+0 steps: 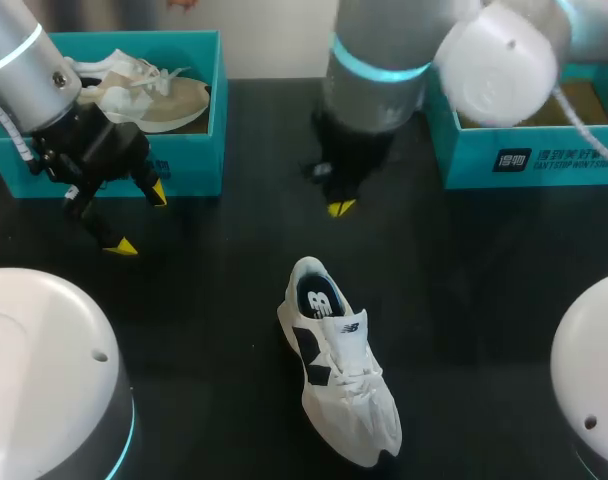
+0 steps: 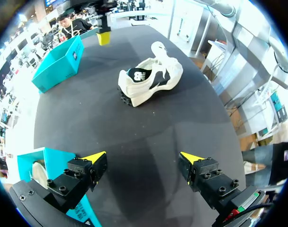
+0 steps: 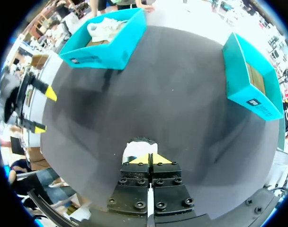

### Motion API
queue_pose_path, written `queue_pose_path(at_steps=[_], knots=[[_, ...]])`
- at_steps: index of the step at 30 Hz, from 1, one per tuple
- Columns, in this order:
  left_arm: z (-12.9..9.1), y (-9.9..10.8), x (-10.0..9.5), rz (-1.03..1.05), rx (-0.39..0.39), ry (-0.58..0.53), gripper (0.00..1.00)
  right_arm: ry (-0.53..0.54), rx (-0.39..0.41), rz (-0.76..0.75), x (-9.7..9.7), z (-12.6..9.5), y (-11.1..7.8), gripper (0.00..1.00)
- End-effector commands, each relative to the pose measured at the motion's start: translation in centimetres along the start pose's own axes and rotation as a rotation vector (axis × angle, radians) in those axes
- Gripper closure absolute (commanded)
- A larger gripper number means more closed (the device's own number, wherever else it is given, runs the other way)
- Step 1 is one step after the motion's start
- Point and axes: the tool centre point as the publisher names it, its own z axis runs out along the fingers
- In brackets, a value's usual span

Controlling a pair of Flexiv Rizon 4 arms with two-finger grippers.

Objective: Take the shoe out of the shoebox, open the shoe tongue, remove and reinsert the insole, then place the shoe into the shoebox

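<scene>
Right gripper (image 1: pixel 341 207) is hanging with its yellow-tipped fingers pressed together and gripping nothing, just beyond the heel of the white fabric sneaker with black side panels (image 1: pixel 336 365); the sneaker is resting upright on the black table (image 1: pixel 224 300), its long axis running from the heel, nearest that gripper, to the toe pointing toward the robot; left gripper (image 1: pixel 140 219) is hanging spread wide and empty, farther off beside the teal cardboard shoebox (image 1: pixel 189 150); the right arm is looking better placed for the tongue.
</scene>
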Motion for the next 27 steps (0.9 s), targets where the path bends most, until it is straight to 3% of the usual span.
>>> queue_pose_path(at_steps=[1,5,10,17,24,27], knots=[[-0.1,0.0,0.1,0.000,-0.002,-0.002,0.00,-0.213,-0.028,-0.045,4.6,2.2,-1.6,1.00],[-0.1,0.0,0.1,0.000,-0.002,-0.002,0.00,-0.272,-0.017,-0.109,6.5,3.2,-3.1,1.00],[-0.1,0.0,0.1,0.000,-0.002,-0.002,0.00,-0.305,0.022,-0.108,6.8,3.5,-4.3,1.00],[-0.1,0.0,0.1,0.000,-0.002,-0.002,0.00,-0.337,0.046,-0.096,5.6,3.5,-6.0,1.00],[-0.1,0.0,0.1,0.000,-0.002,-0.002,0.00,-0.299,0.006,-0.078,2.8,3.5,-7.9,1.00],[-0.1,0.0,0.1,0.000,-0.002,-0.002,0.00,-0.299,0.006,-0.078,2.8,3.5,-7.9,1.00]])
